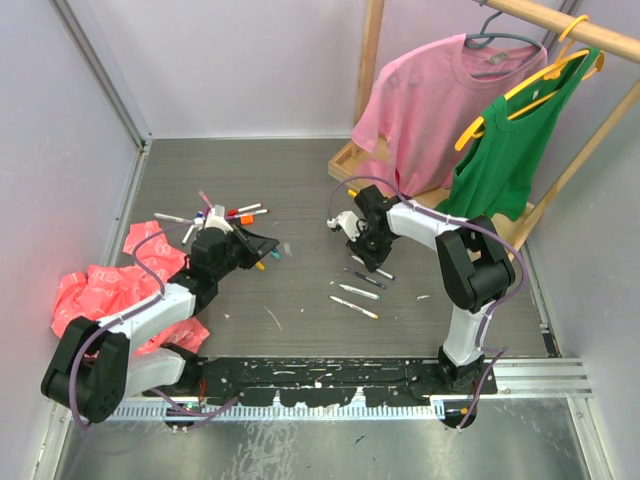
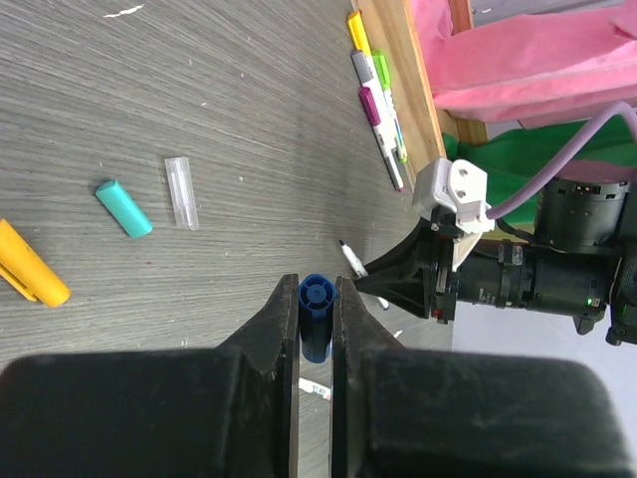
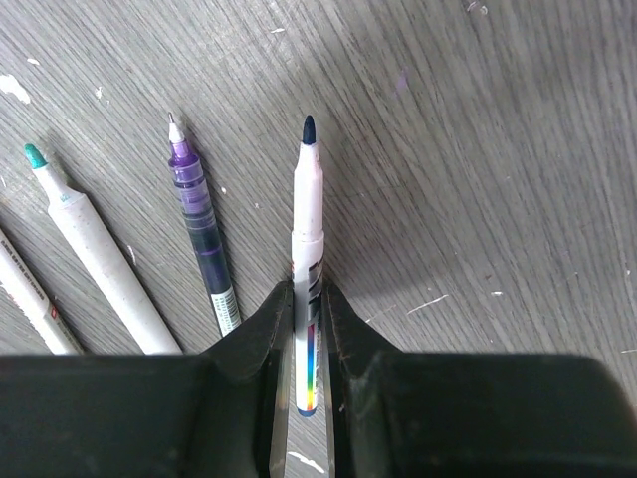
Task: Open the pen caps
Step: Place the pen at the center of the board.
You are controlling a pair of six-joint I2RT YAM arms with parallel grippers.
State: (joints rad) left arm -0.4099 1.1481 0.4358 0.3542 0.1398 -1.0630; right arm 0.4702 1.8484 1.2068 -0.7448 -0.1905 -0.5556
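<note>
Left pincer on ribbed blue cap

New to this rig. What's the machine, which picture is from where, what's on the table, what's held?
A left robot arm and a right robot arm are bolted at the near edge of a dark grey wood-grain table. The overhead picture looks down from behind them; the other two come from wrist cameras. The left gripper is shut on a small dark blue plastic cap. The right gripper is shut on a slim white pen with a bare dark blue tip. A purple uncapped pen, a teal plastic cap and a clear plastic cap lie loose.
</note>
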